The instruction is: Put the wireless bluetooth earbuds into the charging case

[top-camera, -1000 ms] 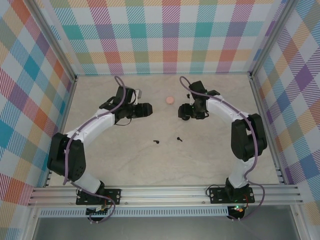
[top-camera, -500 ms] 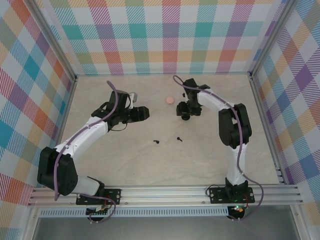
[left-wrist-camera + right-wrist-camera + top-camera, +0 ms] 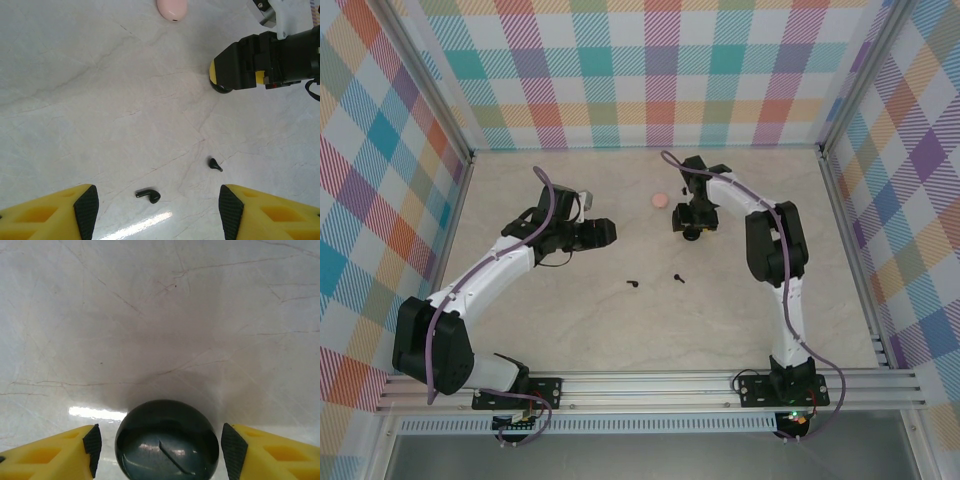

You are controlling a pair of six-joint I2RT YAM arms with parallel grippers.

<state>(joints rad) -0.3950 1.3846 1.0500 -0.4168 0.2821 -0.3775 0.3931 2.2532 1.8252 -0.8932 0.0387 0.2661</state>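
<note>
Checked walls (image 3: 650, 70) in many colours close off the pale marble table (image 3: 620, 340) on three sides, and I have both arms reaching out over the far half of it.

My left gripper (image 3: 603, 233) hangs above bare table with its jaws wide apart and nothing between them. From its wrist camera I see the yellow fingers (image 3: 45, 215) at the two bottom corners. Between them, lying flat on the marble, is one black earbud (image 3: 148, 195). A second earbud (image 3: 215, 164) lies a little to its right, nearer the other arm, apart from the first. From above, both lie loose in the middle of the table, well clear of either case.

My right gripper (image 3: 692, 222) points down at the table, its jaws spread around the black case (image 3: 167, 446). The round, glossy case sits on the marble between the fingers (image 3: 47, 452). There is a clear gap on the left in that wrist view. On the other side the pad is very close, and I cannot tell whether it touches. The case looks shut from here.

The pink case (image 3: 660, 200) rests on the table just beside the right gripper, on its left in the overhead view, apart from it.
</note>
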